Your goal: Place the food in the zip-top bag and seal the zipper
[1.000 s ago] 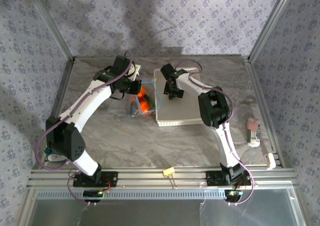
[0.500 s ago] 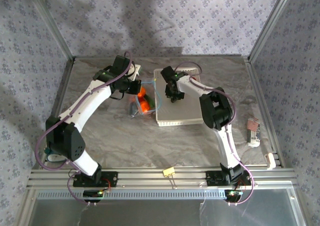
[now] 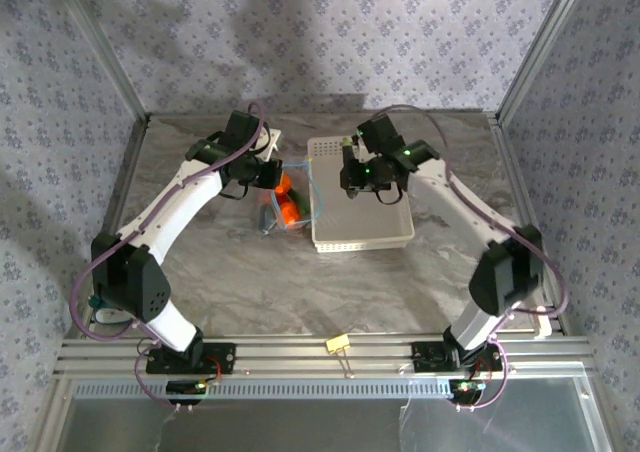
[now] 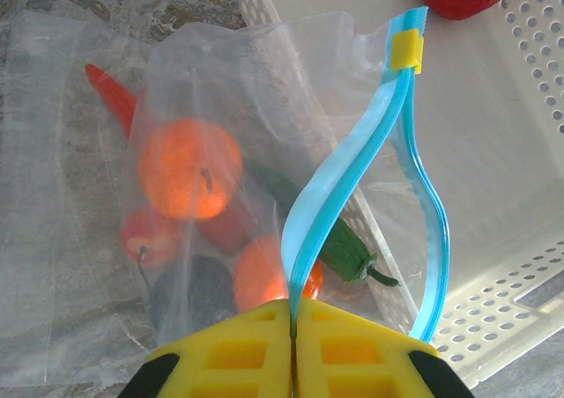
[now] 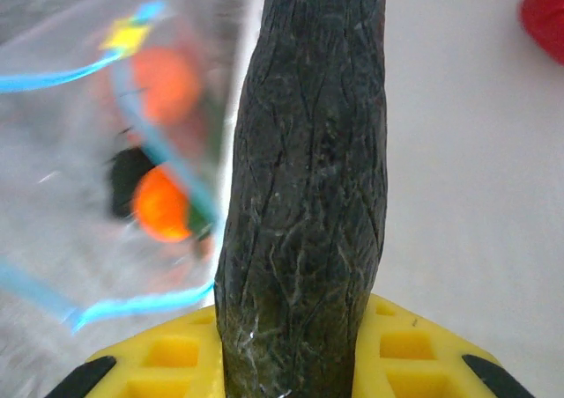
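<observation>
The right arm's elbow has swung outward; above the basket (image 3: 370, 234), the right end effector (image 5: 296, 347) pinches the cucumber (image 5: 304, 169) for bagging. Just left of the basket, the left end effector (image 4: 293, 332), pressed together on the zipper (image 4: 351, 180), keeps the zip-top bag (image 4: 207, 81) gaping.

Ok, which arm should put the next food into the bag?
Right. The right gripper holds a dark elongated piece above the basket, beside the open mouth of the bag; the left gripper is shut on the zipper, holding it up.
</observation>
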Tool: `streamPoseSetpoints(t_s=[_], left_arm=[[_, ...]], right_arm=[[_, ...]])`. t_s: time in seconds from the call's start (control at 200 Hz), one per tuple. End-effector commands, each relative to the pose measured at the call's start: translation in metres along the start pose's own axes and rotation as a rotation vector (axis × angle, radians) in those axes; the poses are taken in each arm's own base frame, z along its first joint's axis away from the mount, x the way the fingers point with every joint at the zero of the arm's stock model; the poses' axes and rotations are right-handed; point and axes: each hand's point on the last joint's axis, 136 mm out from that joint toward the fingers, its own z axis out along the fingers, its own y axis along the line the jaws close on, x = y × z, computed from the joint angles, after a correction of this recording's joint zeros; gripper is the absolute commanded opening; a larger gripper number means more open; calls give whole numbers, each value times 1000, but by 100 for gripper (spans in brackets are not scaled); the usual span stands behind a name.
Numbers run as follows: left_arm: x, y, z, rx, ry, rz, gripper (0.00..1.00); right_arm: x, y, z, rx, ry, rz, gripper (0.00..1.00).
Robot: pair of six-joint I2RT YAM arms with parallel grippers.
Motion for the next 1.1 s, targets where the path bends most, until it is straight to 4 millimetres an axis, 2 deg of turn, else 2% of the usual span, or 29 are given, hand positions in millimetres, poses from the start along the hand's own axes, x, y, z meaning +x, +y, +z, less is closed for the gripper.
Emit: streamPoseSetpoints(t_s=[0.0, 0.125, 0.23, 0.375, 0.505, 0.645, 0.78, 0.915, 1.094], left_arm=[[-6, -4, -15, 19, -37, 12, 10], [-7, -5, -14, 23, -44, 6, 10], [-7, -7, -14, 26, -43, 5, 10], [-6, -9, -16, 29, -45, 7, 10], [-6, -11, -16, 32, -45, 9, 10], [-5, -14, -15, 38, -42, 16, 10], [-4, -14, -15, 37, -40, 17, 10], [-3, -14, -15, 37, -37, 17, 9], [-1, -14, -17, 34, -38, 21, 10]], right_arm=[[49, 33, -22, -214, 162, -61, 27], [76, 57, -36, -321, 250, -86, 29], [93, 74, -34, -366, 321, -120, 29], [109, 83, -17, -382, 397, -140, 29], [110, 86, 9, -356, 444, -126, 29], [98, 92, 37, -323, 451, -116, 29], [73, 99, 58, -285, 407, -120, 29], [50, 89, 82, -194, 360, -105, 29], [31, 72, 109, -73, 302, -91, 33]])
